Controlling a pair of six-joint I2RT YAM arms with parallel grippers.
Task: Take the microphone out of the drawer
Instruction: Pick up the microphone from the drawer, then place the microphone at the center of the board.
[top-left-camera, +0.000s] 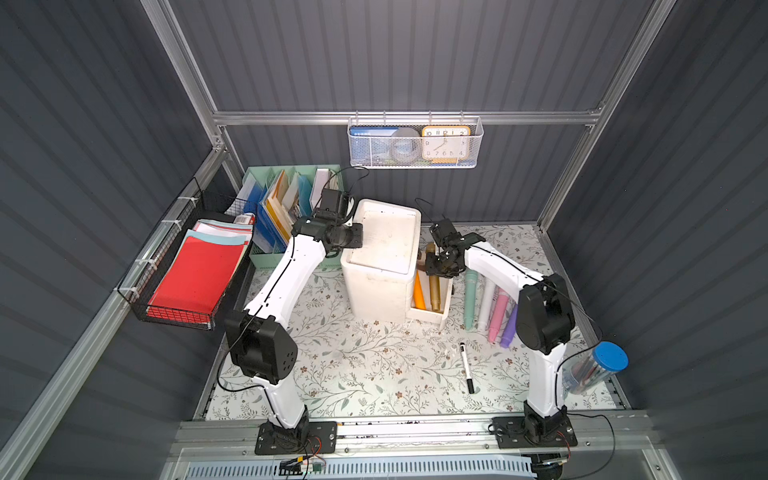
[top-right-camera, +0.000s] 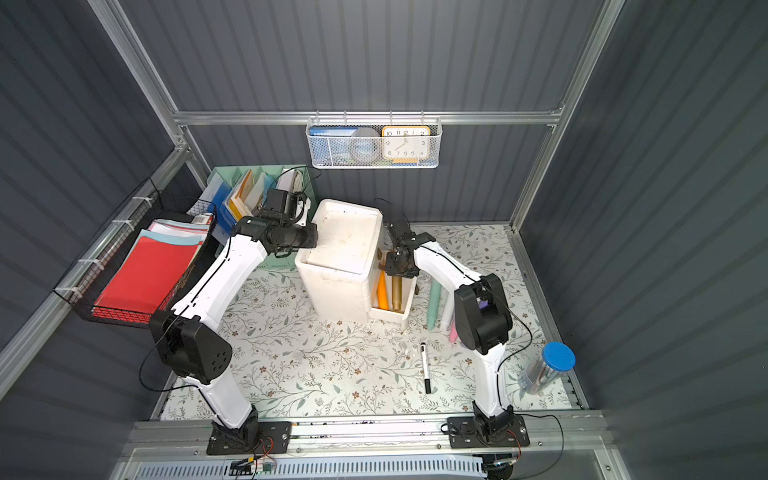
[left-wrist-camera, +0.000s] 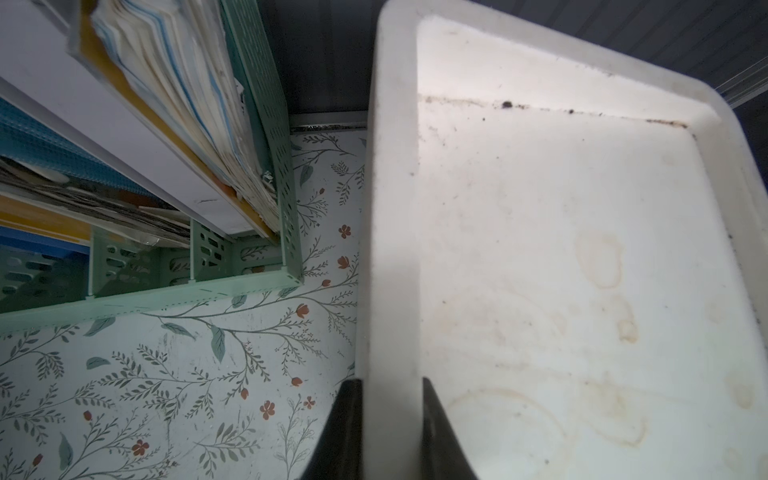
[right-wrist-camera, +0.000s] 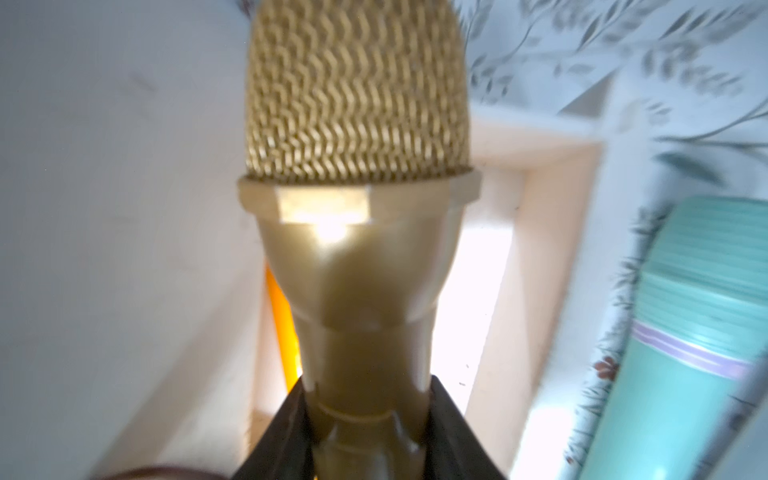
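Right pincer (right-wrist-camera: 365, 399) is clamped on the gold mic's (right-wrist-camera: 357, 124) neck. The mic lies in the open drawer (top-left-camera: 432, 319), toward the tabletop's (top-left-camera: 374, 365) back edge. Left pincer (left-wrist-camera: 390, 386) pinches the box (left-wrist-camera: 390, 208) rim.

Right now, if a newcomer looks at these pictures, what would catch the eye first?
The gold microphone fills the right wrist view, gripped by the right claw, its lower end in the open drawer. Next come the left claw clamped on the white cabinet rim, and the red paper in the black wire basket.
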